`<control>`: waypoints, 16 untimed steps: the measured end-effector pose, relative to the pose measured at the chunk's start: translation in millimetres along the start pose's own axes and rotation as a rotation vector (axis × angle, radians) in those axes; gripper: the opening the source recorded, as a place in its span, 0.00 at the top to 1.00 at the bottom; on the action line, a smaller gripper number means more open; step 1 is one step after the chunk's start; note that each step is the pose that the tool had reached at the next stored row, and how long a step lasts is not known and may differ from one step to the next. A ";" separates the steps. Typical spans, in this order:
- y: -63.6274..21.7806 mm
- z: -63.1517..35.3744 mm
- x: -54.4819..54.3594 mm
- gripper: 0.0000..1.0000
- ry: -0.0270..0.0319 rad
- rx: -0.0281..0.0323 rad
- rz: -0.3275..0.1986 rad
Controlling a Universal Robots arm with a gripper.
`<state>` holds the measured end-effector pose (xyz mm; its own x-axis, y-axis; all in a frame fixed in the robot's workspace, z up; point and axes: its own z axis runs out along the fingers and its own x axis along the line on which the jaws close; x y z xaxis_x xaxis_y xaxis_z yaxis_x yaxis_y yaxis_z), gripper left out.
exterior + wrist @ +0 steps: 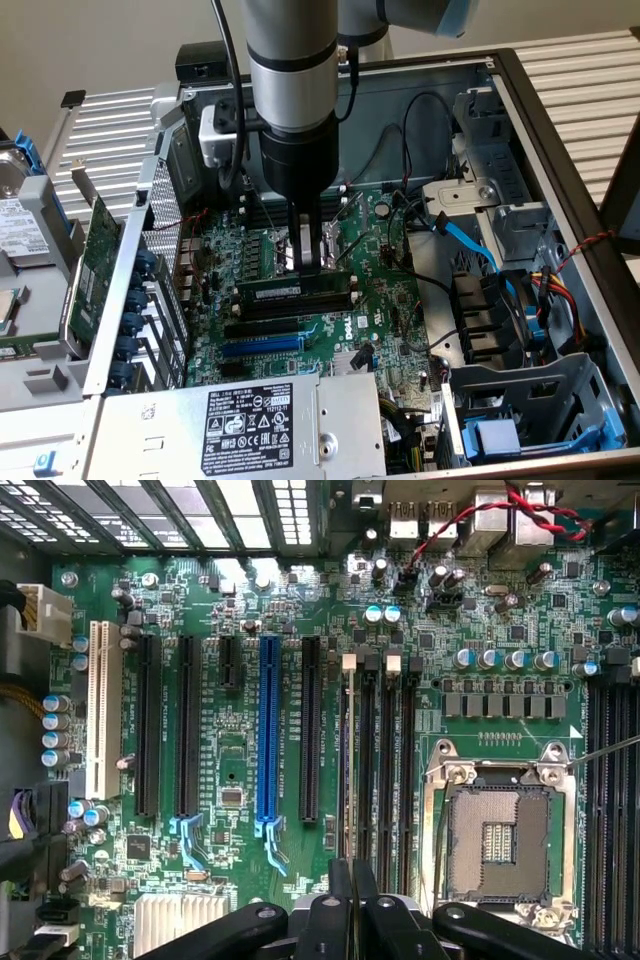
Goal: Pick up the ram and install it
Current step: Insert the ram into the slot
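A pale slatted bench (105, 135) carries the open computer case (420, 100), with a hard drive (20, 235) beside it at the exterior view's left

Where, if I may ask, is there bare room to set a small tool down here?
The power supply's flat top, bordering the motherboard, and the slatted table beyond the case. Around the drive cage, cables crowd.

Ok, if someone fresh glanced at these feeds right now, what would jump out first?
First, the grey arm reaching down into the open computer case, its gripper shut on the ram, which stands on edge in the middle of the motherboard. After that, in the wrist view, the bright blue expansion slot and the bare processor socket.
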<state>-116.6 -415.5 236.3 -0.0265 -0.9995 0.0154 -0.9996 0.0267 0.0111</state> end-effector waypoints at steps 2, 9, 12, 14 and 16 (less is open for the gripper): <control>0.0 0.4 0.0 0.87 -0.0001 0.0001 0.000; 0.0 1.8 0.0 0.87 -0.0001 0.0000 0.000; 0.0 2.2 -0.1 0.87 0.0000 0.0000 0.000; 0.0 2.6 -0.1 0.87 0.0000 0.0001 0.000; 0.0 3.0 0.1 0.87 -0.0002 0.0002 0.000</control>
<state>-116.7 -415.6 233.2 -0.0266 -0.9995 0.0151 -0.9996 0.0268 0.0109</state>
